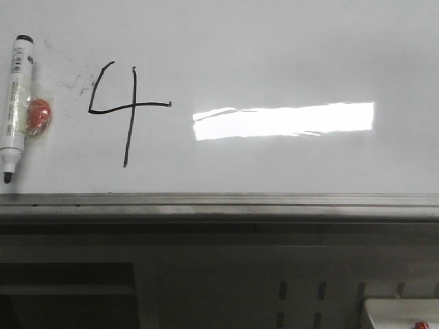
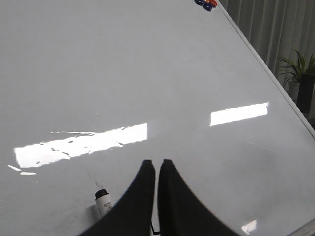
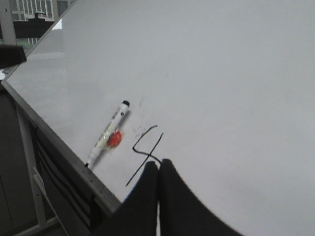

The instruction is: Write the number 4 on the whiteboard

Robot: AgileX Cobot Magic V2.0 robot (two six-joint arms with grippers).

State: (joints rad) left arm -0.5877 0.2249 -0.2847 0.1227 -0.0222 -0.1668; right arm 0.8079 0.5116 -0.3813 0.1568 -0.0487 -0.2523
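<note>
The whiteboard (image 1: 274,55) fills the front view, with a grey bottom rail (image 1: 219,202). A thin black number 4 (image 1: 132,105) is drawn on its left part. A white marker (image 1: 15,103) with a black cap is stuck upright to the board left of the 4, by a red magnet (image 1: 39,116). No gripper shows in the front view. My left gripper (image 2: 157,163) is shut and empty, off the board (image 2: 147,73), with the marker (image 2: 103,202) beside it. My right gripper (image 3: 158,163) is shut and empty, in front of the 4 (image 3: 147,154), marker (image 3: 109,129) and board (image 3: 221,73).
A bright rectangular light reflection (image 1: 285,120) lies right of the 4. Faint grey smudges (image 1: 75,79) sit between marker and 4. Coloured magnets (image 2: 206,4) cling to the board's far corner. A potted plant (image 2: 300,73) stands beyond the board's edge. A grey frame (image 1: 206,274) runs below the rail.
</note>
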